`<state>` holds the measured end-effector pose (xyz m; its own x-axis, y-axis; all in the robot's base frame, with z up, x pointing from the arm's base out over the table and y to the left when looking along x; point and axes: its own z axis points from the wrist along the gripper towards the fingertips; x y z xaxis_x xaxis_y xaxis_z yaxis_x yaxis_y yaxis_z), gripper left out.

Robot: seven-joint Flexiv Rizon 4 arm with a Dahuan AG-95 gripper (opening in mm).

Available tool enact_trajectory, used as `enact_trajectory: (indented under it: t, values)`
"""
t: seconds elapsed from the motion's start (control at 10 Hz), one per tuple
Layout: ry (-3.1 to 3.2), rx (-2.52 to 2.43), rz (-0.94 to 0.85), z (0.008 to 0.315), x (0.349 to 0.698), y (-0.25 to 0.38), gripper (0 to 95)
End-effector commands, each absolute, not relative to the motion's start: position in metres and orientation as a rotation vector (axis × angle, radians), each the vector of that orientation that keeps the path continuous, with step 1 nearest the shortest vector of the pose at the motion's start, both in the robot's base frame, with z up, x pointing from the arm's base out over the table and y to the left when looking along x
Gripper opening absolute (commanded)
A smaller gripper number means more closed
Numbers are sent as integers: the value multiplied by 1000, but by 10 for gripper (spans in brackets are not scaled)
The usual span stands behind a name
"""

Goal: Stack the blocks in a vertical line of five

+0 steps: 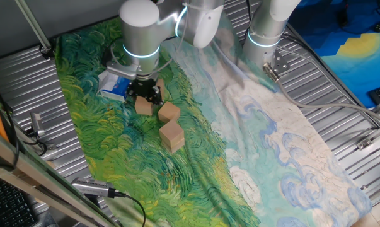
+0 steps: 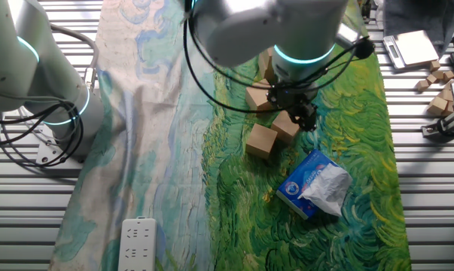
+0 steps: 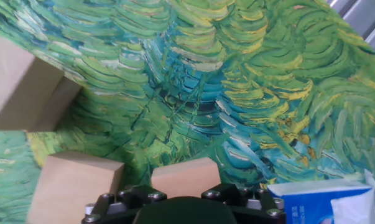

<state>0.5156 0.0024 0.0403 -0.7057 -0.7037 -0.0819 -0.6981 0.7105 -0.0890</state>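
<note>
Currently the gripper (image 1: 147,96) is set low over a block (image 1: 144,106) on the painted cloth (image 1: 101,139) covering the desk; whether the jaws are closed on it cannot be told. Two more blocks (image 1: 169,112) (image 1: 172,135) are seen just beside, a further block (image 2: 266,66) partly hidden behind the arm, and two blocks are already stacked. A neighbour or the tissue packet (image 2: 315,184) could be knocked, since everything is crowded, and an off-centre grip could tilt the block.

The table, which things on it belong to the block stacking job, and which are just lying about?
For the job:
- block at the gripper
- block beside it
- block nearest the cloth's middle

Lying about:
- blue-and-white packet
- white power strip
- loose blocks off the cloth
- painted cloth
</note>
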Motion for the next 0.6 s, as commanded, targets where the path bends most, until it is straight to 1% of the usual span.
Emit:
enact_trajectory:
  t: [0.1,0.2,0.3,0.6]
  values:
    - [2797,-1150,-78,31,520,1,570]
    - [2808,-1124,-79,28,520,0,380]
    - [2819,-1107,-81,28,520,0,0]
    - [2830,-1112,-64,29,519,0,0]
